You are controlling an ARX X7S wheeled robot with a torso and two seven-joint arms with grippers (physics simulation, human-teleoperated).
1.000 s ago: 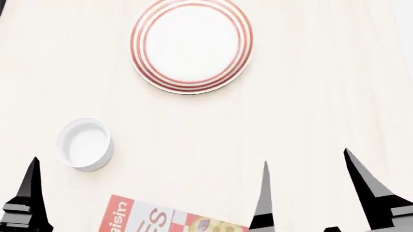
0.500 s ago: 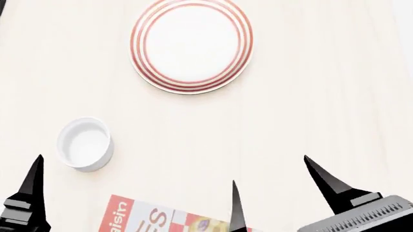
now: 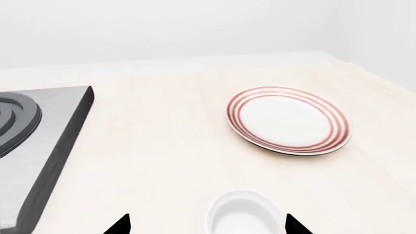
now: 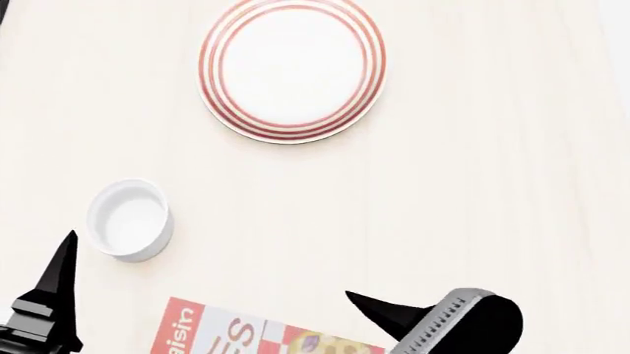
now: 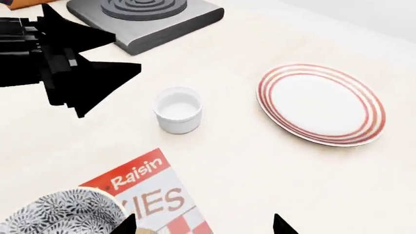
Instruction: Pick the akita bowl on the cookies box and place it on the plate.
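In the right wrist view, the speckled akita bowl [image 5: 62, 212] stands on the red-and-white cookies box [image 5: 156, 192]. My right gripper [image 5: 202, 226] is open above the box's end, one fingertip [image 5: 126, 225] close beside the bowl's rim, nothing held. The head view shows only the box's far end [image 4: 246, 332]; the bowl is out of that view. The red-ringed plate [image 4: 292, 70] lies farther out on the table and is bare inside [image 5: 322, 105] [image 3: 288, 120]. My left gripper [image 3: 206, 226] is open, with its finger [image 4: 52, 299] at the near left.
A plain white cup [image 4: 130, 219] [image 5: 177, 109] [image 3: 244, 217] stands on the table [image 4: 473, 184] between the box and the plate, just ahead of my left gripper. A grey stove [image 5: 146, 14] [image 3: 32, 131] sits at the far left.
My right gripper has swung left and toward the near edge, turning so its fingers point left over the box. The left gripper has crept slightly forward. Plate, cup and box have not moved.
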